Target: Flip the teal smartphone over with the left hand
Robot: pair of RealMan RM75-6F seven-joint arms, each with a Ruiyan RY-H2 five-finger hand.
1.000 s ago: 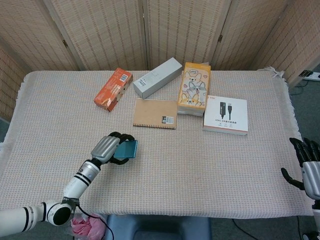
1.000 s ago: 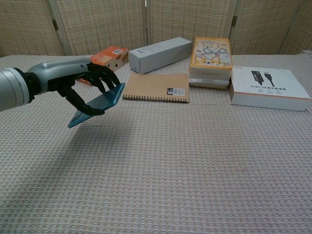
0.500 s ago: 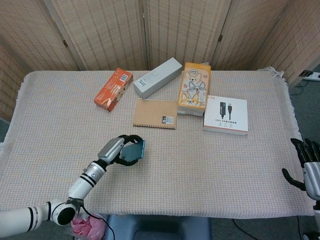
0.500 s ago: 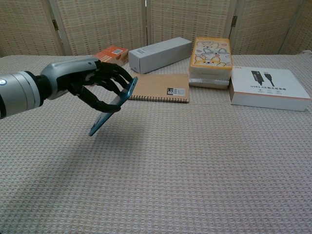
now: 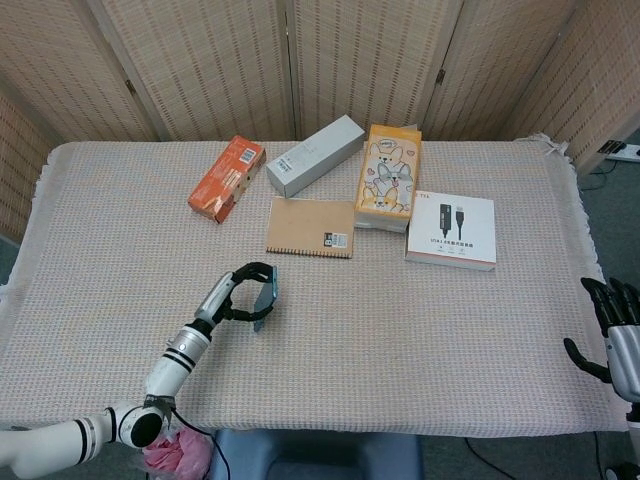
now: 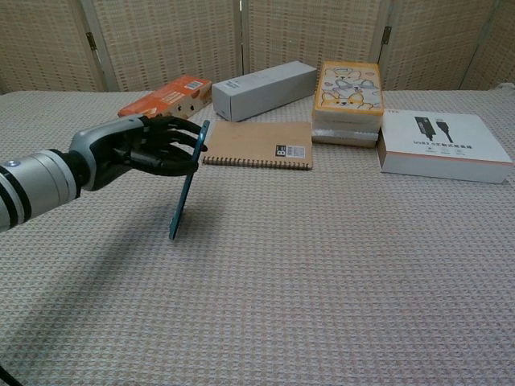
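Observation:
The teal smartphone (image 6: 186, 185) (image 5: 267, 297) stands almost on edge above the cloth, seen nearly edge-on in both views. My left hand (image 6: 145, 149) (image 5: 238, 293) grips it from the left, fingers wrapped over its upper part. In the chest view the phone's lower end hangs close to the cloth; contact cannot be told. My right hand (image 5: 612, 330) is at the table's right edge in the head view, fingers apart, holding nothing.
Behind the phone lie a brown notebook (image 6: 259, 145), an orange box (image 6: 165, 94), a grey box (image 6: 264, 88), a cartoon-printed box (image 6: 348, 95) and a white cable box (image 6: 442, 145). Woven cloth (image 6: 322, 281) covers the table.
My left hand has rolled the phone from a tilted, nearly flat pose up to almost vertical and shifted it slightly right. The right hand has stayed put.

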